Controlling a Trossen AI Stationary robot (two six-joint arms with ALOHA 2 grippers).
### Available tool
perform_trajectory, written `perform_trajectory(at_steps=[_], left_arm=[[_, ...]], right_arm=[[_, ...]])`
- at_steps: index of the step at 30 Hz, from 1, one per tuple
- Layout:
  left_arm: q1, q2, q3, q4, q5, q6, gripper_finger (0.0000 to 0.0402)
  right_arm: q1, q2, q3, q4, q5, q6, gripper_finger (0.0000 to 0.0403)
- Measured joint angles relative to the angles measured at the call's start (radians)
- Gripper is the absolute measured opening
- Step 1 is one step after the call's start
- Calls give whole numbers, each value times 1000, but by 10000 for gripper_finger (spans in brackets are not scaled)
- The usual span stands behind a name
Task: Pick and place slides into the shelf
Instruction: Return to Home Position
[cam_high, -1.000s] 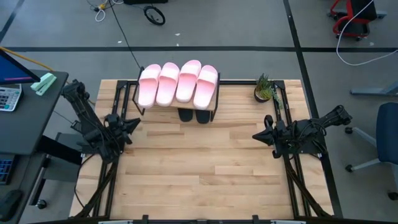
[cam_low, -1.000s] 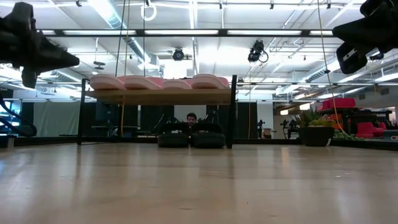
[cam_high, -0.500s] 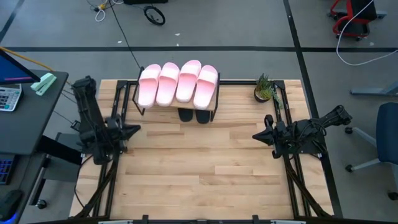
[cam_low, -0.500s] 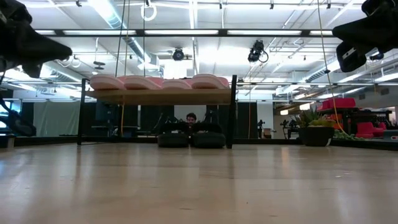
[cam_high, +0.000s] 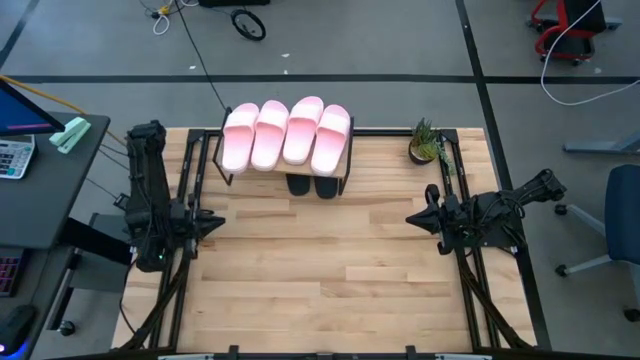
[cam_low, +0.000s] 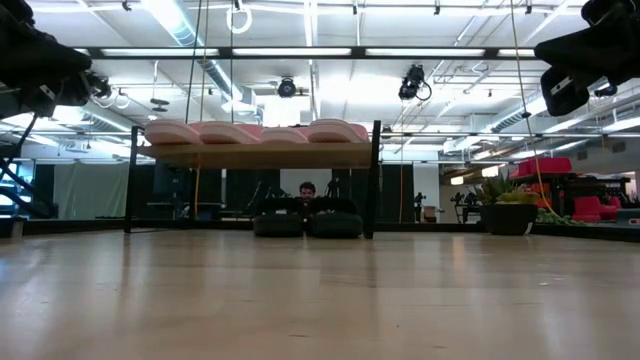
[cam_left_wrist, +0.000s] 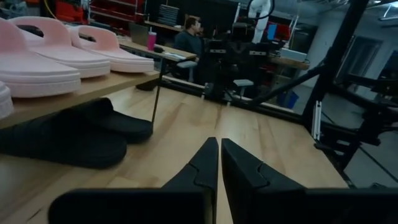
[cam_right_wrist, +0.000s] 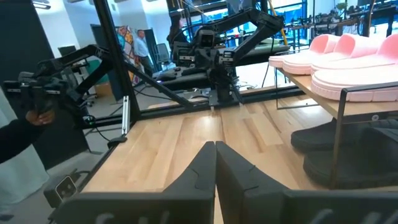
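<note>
Left gripper (cam_high: 208, 222): fingers pressed together, nothing held, over left edge of table (cam_high: 320, 280), well apart from shelf (cam_low: 260, 156). Right gripper (cam_high: 414, 218): fingers likewise together, empty, over right edge.
Four pink slides (cam_high: 286, 133) side by side on plank. Two black slides (cam_high: 313, 186) beneath, ends poking out front.
Stowing looks complete.
Risk: wide arm swing toward rest pose clips shelf, jolts overhanging pink slides off. Right arm also near potted plant (cam_high: 424, 145).
</note>
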Motion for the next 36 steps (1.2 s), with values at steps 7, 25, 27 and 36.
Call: perform_trajectory(at_steps=[7,25,27,36], left_arm=[[1,0,0,6,1,38,32],[-1,2,0,75,3,164,23],[-12,2,0,137,8,295,24],[24,2,0,271,8,470,39]], right_arm=[[0,0,0,0,0,0,9],[0,0,0,0,0,0,10],[0,0,0,0,0,0,10],[0,0,0,0,0,0,9]])
